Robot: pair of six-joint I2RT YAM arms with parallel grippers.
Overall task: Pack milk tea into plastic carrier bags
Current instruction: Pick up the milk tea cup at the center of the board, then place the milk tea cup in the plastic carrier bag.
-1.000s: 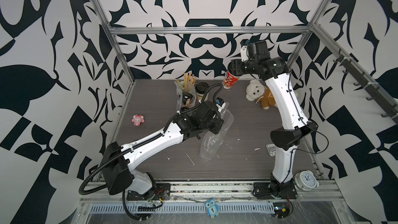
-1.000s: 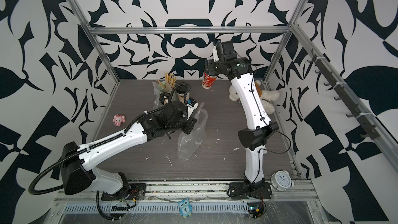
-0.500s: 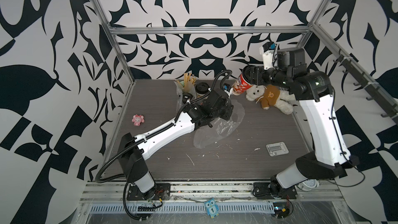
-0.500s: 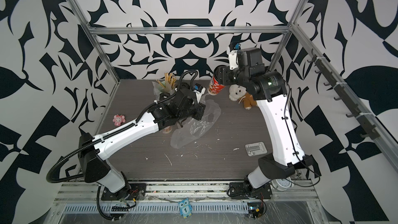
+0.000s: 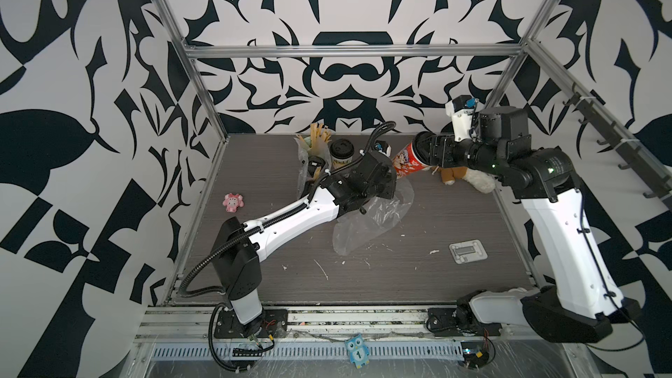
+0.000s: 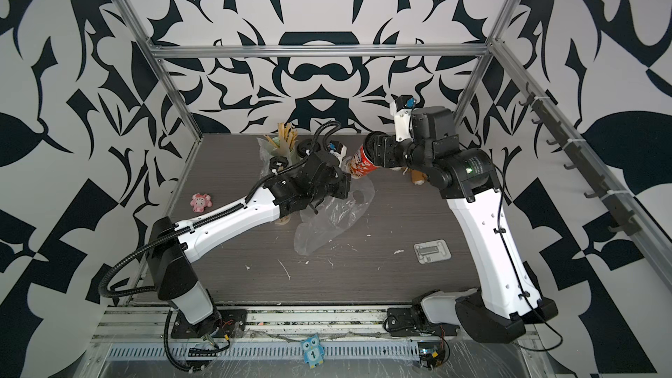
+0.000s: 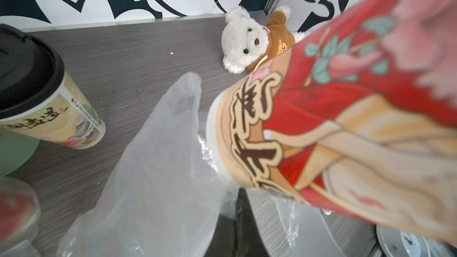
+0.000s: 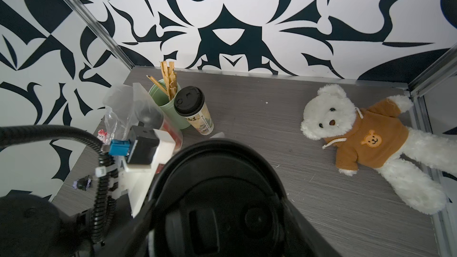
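Insertion of a cup into a bag, judged the step in hand. Clamping the black-lidded end of a red-sleeved cup [image 5: 409,160] with the right gripper [image 5: 427,149], jaws spread wide about the lid; carrying it clear of the table [image 5: 400,285], tilted, base leading down toward the left gripper [image 5: 385,181]. Pinched shut there on the upper edge of a clear carrier bag [image 5: 374,216], lifting that edge and leaving the rest slack and crumpled on the table toward the front. From the left wrist: cup base right at the raised film, touching or just short of it; cannot tell which, nor tell an open mouth from a flat one.

At the back: cream-yellow cup [image 5: 342,156] upright and unpacked, just beside a mint-green holder of sticks [image 5: 314,143]; second clear bag [image 5: 303,161] against that holder, with at least one dark lid inside. Teddy bear [image 5: 462,176] lying near the right arm.

Next, probably: steer the base into the mouth rather than against the outside, bring the cup upright while lowering, hold the pinch on the rim until seated, only then let go. Thin film, likely to fold or snag; high grip on a tilted cup, so worth watching the lid.
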